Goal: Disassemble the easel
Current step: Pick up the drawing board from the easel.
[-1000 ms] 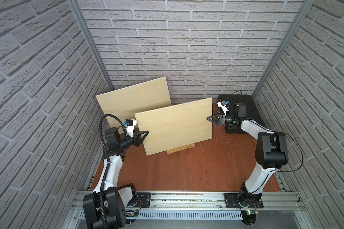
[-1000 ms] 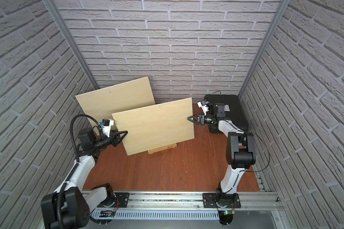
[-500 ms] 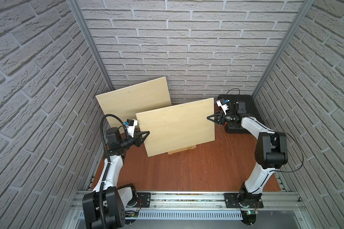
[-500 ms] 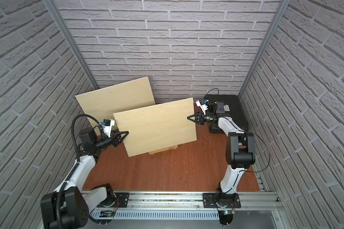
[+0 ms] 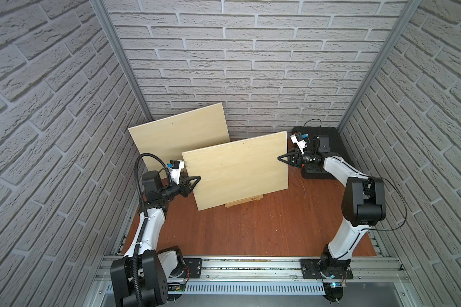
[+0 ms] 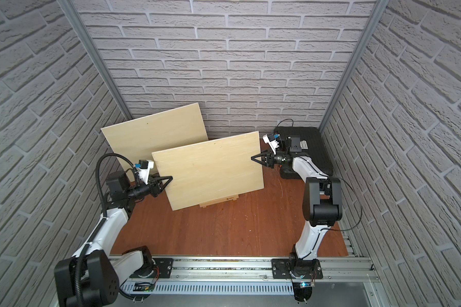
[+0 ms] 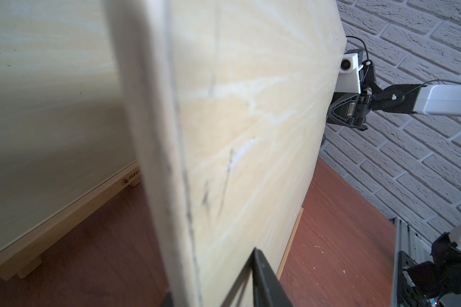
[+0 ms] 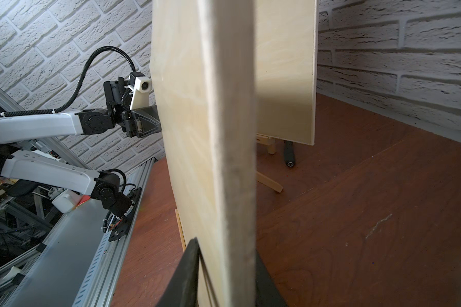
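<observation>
Two grippers hold one pale rectangular plywood board by its opposite short edges: the left gripper and the right gripper, each with jaws pinched narrow onto the panel's thickness. Judged purpose: sharing a wide load and keeping it level. The board stands mid-table above the small light-wood easel ledge; contact between them cannot be confirmed.

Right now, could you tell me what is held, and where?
The front board: left gripper on its left edge, right gripper on its right edge.
</observation>
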